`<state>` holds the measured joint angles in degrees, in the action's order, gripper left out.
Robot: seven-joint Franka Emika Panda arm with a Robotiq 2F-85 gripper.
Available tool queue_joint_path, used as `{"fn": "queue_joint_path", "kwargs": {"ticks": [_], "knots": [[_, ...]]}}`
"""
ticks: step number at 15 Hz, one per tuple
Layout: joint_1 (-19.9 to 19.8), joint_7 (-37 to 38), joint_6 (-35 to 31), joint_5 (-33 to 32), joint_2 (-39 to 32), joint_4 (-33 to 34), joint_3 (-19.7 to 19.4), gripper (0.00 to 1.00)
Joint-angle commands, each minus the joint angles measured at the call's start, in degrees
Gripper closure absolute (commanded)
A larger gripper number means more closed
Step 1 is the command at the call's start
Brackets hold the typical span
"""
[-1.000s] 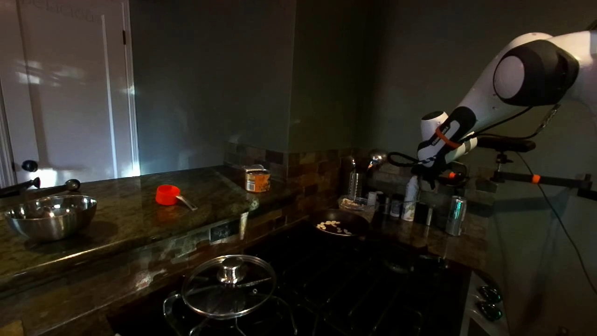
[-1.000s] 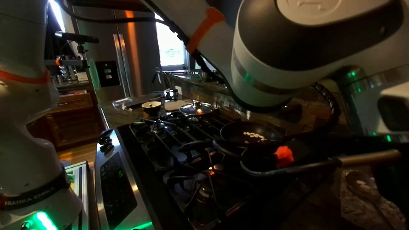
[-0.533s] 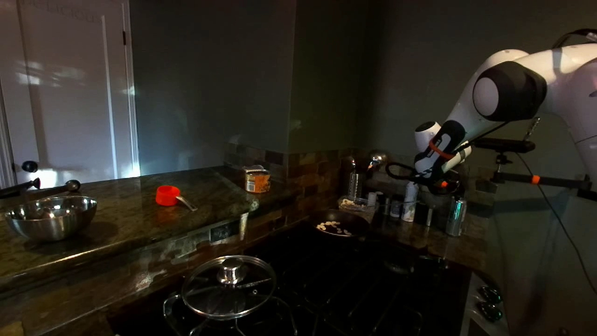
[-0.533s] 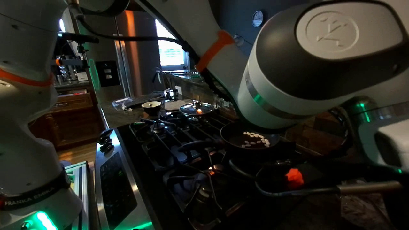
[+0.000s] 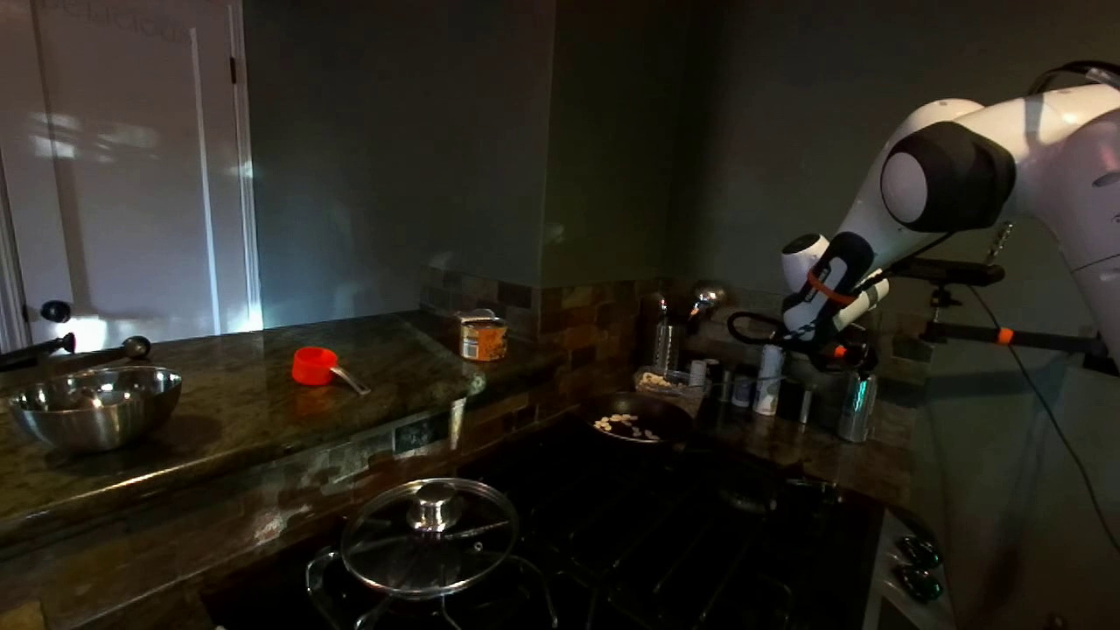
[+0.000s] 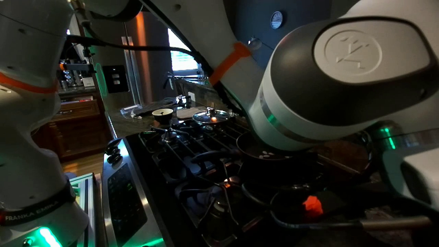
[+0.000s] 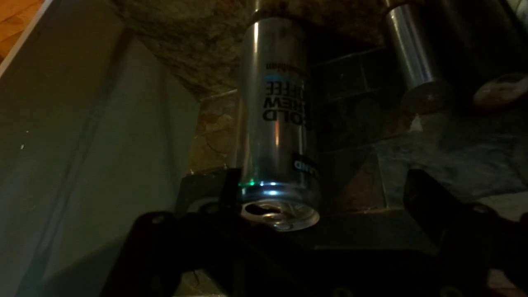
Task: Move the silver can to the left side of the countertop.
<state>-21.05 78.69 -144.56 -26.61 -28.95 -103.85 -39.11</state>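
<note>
Tall slim silver metal drink can [image 7: 277, 123] stands upright on dark speckled stone worktop [image 7: 194, 45], long axis vert., approx. 11 o'clock from midpt. of spread jaws in wrist view, rim nearer 9 o'clock jaw (contact unclear), so jaws prob. need centring b4 grasp.

Silver can [image 7: 274, 140]: metallic finish, black lettering, one blue bar. Fingers [image 7: 429, 202]: black. Worktop [image 7: 185, 45]: dark stone, mottled brown pattern. Arm [image 5: 888, 210]: white housing, black joint sections, orange band. Measuring cup [image 5: 315, 367]: red-orange, silver handle. Jar [image 5: 483, 341]: orange label. Bowl [image 5: 96, 416]: silver. Cooktop [image 5: 682, 534]: black. Wall tiles [image 5: 584, 341]: mixed brown and grey. Base light [image 6: 48, 236]: green.
</note>
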Motion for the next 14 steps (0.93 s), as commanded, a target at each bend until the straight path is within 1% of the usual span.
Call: {"fn": "queue_joint_path", "kwargs": {"ticks": [1,2,4,6,8,10,14], "knots": [[2.00,-1.73,-3.59,-1.03,1.54,-3.73,-2.01,0.00],[2.04,-3.10,-4.31,-0.76,2.05,-4.62,-1.89,0.00],[2.70,-4.64,-7.38,-1.42,3.00,-6.85,-2.86,0.00],[3.13,-7.86,-10.17,-1.33,4.39,-9.28,-3.60,0.00],[4.83,-8.73,-12.90,-2.57,4.66,-10.87,-6.59,0.00],[6.73,-8.47,-14.62,-3.42,4.33,-11.43,-10.42,0.00],[9.82,-10.33,-17.43,-2.14,3.48,-12.43,-15.69,0.00]]}}
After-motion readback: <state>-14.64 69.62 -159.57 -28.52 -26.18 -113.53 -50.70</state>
